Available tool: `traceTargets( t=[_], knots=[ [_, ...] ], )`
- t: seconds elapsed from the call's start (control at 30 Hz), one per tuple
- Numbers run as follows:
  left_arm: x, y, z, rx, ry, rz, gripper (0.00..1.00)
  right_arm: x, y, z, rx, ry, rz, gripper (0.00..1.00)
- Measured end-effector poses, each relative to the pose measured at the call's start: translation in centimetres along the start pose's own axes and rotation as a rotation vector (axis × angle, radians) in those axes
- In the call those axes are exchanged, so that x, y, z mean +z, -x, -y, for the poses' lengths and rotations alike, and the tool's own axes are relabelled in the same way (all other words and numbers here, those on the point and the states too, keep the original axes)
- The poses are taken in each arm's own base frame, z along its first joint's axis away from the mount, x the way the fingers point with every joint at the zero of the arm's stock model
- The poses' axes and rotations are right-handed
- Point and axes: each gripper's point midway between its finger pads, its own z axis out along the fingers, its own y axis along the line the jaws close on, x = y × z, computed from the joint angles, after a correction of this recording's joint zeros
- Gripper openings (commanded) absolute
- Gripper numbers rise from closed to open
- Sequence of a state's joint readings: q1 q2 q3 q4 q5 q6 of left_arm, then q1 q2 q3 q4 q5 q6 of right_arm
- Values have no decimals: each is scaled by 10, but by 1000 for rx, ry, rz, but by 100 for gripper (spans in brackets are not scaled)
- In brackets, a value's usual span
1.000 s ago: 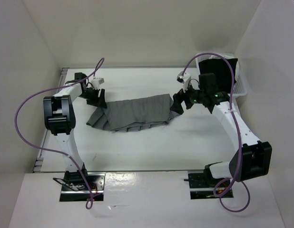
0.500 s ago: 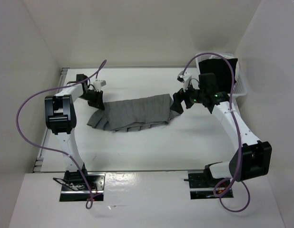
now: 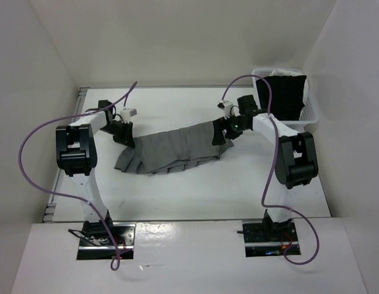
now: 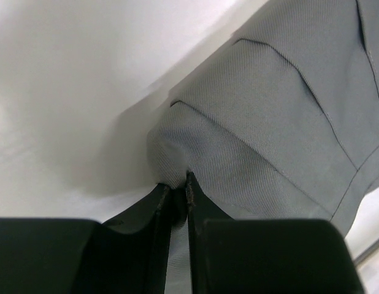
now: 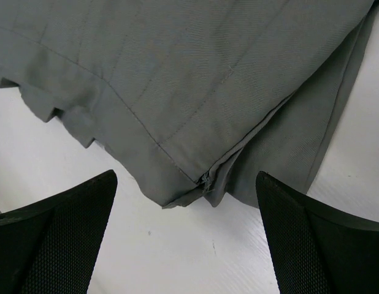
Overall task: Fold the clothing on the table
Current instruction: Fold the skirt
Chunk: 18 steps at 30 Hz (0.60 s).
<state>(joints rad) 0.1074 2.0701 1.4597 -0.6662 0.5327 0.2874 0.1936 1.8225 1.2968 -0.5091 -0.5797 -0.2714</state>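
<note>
The clothing, a grey pleated skirt (image 3: 171, 147), lies stretched left to right on the white table (image 3: 195, 190). My left gripper (image 3: 125, 132) is at its left end, shut on a pinched fold of the skirt (image 4: 269, 122); the left gripper's (image 4: 179, 184) black fingers (image 4: 205, 214) meet on the cloth. My right gripper (image 3: 219, 132) hovers at the skirt's right end, open. In the right wrist view the right gripper (image 5: 185, 179) straddles a hem corner of the skirt (image 5: 177, 61), its fingertips (image 5: 85, 208) wide apart above the table (image 5: 195, 257) and touching nothing.
A white slatted basket (image 3: 312, 110) holding a black garment (image 3: 287, 95) stands at the back right corner, just behind the right arm. White walls enclose the table on three sides. Purple cables loop off both arms.
The left gripper has shut on the skirt's left edge. The right arm has swung its elbow up and in, bringing its open gripper a little left over the skirt's right end.
</note>
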Motion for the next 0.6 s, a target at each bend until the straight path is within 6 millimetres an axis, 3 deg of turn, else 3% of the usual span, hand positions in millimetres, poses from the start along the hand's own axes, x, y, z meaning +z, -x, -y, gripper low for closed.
traceTargets(
  t=[0.6],
  knots=[
    [-12, -26, 2, -52, -6, -25, 18, -5, -1, 30, 11, -136, -7, 98]
  ],
)
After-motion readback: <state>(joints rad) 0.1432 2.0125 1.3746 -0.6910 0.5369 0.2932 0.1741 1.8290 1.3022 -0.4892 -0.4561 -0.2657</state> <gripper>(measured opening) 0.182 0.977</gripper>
